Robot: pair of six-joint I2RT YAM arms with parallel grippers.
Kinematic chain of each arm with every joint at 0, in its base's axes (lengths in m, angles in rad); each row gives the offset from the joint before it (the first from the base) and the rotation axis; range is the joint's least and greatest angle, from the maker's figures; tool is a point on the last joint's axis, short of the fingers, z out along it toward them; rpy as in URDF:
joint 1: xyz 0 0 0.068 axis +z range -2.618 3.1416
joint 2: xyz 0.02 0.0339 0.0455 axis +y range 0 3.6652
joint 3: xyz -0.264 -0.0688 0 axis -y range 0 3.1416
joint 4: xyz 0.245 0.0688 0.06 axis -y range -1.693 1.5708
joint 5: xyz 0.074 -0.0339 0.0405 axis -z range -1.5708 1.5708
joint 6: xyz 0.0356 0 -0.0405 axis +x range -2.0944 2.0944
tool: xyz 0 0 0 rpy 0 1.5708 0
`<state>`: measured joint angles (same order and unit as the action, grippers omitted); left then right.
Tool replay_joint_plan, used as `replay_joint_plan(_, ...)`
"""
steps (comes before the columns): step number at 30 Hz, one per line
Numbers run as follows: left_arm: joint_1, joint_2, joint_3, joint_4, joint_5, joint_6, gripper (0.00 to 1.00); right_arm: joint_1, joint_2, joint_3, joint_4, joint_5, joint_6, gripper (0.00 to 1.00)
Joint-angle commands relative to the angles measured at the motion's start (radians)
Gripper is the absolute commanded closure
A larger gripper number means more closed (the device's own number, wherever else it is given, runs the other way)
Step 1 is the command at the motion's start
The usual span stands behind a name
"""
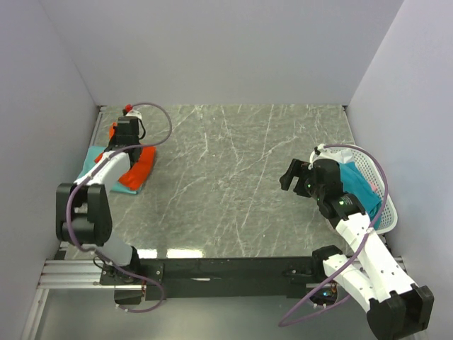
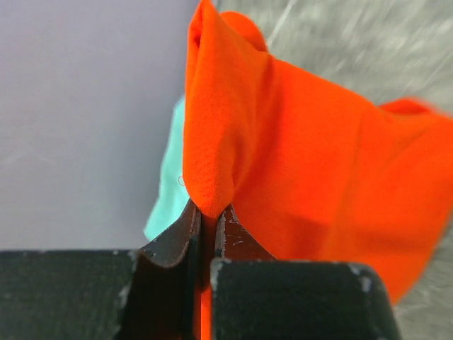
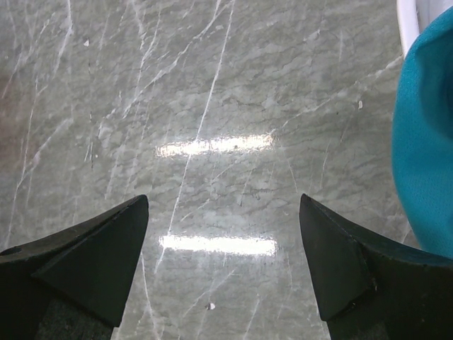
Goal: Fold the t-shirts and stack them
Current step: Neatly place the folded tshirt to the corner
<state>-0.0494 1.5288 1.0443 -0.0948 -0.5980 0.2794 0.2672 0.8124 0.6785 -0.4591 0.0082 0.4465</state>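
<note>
An orange-red t-shirt (image 1: 139,168) lies bunched at the table's far left, on top of a light teal t-shirt (image 1: 90,159) by the left wall. My left gripper (image 1: 124,132) is shut on a fold of the orange-red t-shirt (image 2: 297,163), which rises in a peak from between the fingers (image 2: 180,237); the light teal t-shirt (image 2: 168,177) shows behind it. My right gripper (image 1: 291,175) hangs open over bare table at the right, nothing between its fingers (image 3: 106,255). A darker teal t-shirt (image 1: 357,185) sits in the basket, and its edge (image 3: 425,142) shows in the right wrist view.
A white lattice basket (image 1: 377,177) stands at the table's right edge against the wall, its rim (image 3: 410,21) visible in the right wrist view. Grey walls close in the table on the left, back and right. The grey marble tabletop (image 1: 226,184) lies between the two arms.
</note>
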Motion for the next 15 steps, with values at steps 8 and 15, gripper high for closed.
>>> replay_joint_plan(8,0.1,0.09,0.062,0.02,-0.056,-0.039,0.99,-0.02,0.014,0.004,0.03,0.015,-0.019,0.07)
replay_joint_plan(15,0.152,0.1,0.126,-0.058,0.036,-0.081,0.99,-0.028,0.014,0.001,0.033,0.013,-0.019,0.07)
